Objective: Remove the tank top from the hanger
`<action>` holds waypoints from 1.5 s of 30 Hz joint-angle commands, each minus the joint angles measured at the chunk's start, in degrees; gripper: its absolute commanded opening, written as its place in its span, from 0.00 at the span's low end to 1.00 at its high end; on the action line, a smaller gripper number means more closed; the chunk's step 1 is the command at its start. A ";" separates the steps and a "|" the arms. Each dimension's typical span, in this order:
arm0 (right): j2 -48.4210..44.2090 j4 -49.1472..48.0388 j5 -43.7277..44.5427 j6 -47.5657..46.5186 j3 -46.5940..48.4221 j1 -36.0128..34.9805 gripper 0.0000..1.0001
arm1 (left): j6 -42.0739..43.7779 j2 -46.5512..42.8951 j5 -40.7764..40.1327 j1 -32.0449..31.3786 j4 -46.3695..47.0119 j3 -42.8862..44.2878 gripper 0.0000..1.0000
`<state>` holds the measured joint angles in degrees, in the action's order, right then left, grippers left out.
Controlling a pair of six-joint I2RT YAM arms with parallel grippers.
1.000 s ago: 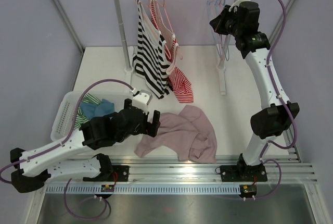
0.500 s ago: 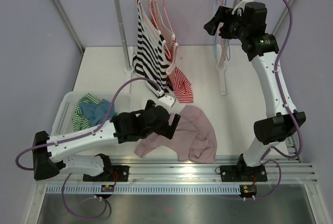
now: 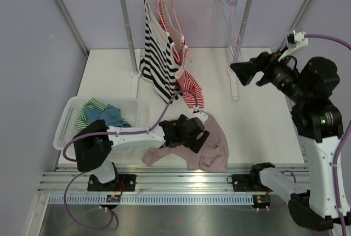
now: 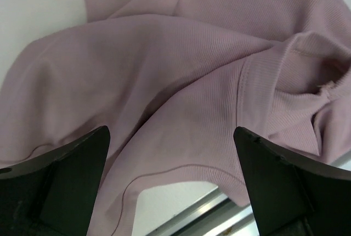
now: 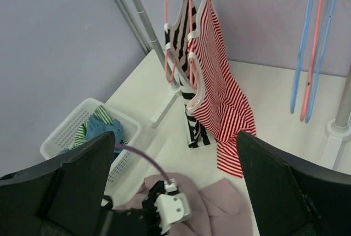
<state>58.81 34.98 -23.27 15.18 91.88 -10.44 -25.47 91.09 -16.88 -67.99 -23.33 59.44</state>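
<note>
A mauve tank top (image 3: 215,149) lies crumpled on the white table near the front edge, free of any hanger. My left gripper (image 3: 198,137) hovers just over it, open, with the fabric (image 4: 181,71) spread below its jaws (image 4: 170,133) and nothing pinched. Empty blue and pink hangers (image 3: 233,5) hang at the right end of the rail. My right gripper (image 3: 241,73) is open in the air to the right of the rack, holding nothing; its wrist view (image 5: 175,135) looks down on the mauve top (image 5: 219,214) and the blue hangers (image 5: 315,44).
A black-and-white striped top (image 3: 156,60) and a red-and-white striped top (image 3: 190,86) hang on pink hangers at the rail's left. A white basket (image 3: 64,122) with green and blue clothes stands front left. The metal base rail (image 4: 219,214) runs along the table's front edge.
My right gripper opened, left the hangers on the rail and pulled back to the right and higher. The left arm swung right from the basket to over the mauve top.
</note>
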 commanded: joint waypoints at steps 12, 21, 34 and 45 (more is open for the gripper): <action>-18.02 -1.67 -11.01 -1.82 -9.96 0.15 0.99 | -5.72 15.44 5.11 -0.48 14.63 -2.04 0.33; -20.48 -2.55 -10.22 -1.47 -11.80 0.15 0.99 | -9.23 -4.29 -6.47 -0.57 3.42 -5.39 0.00; -22.51 -5.10 -8.64 -0.41 -15.15 0.15 1.00 | -17.77 -34.21 -36.81 2.94 -32.82 9.71 0.00; -21.89 -8.26 -9.60 2.13 -16.73 0.15 0.99 | -1.43 -44.07 -24.96 33.39 -29.23 14.04 0.00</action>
<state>36.60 30.09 -32.47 15.92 75.79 -10.44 -32.49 47.42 -46.09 -42.46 -56.49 72.31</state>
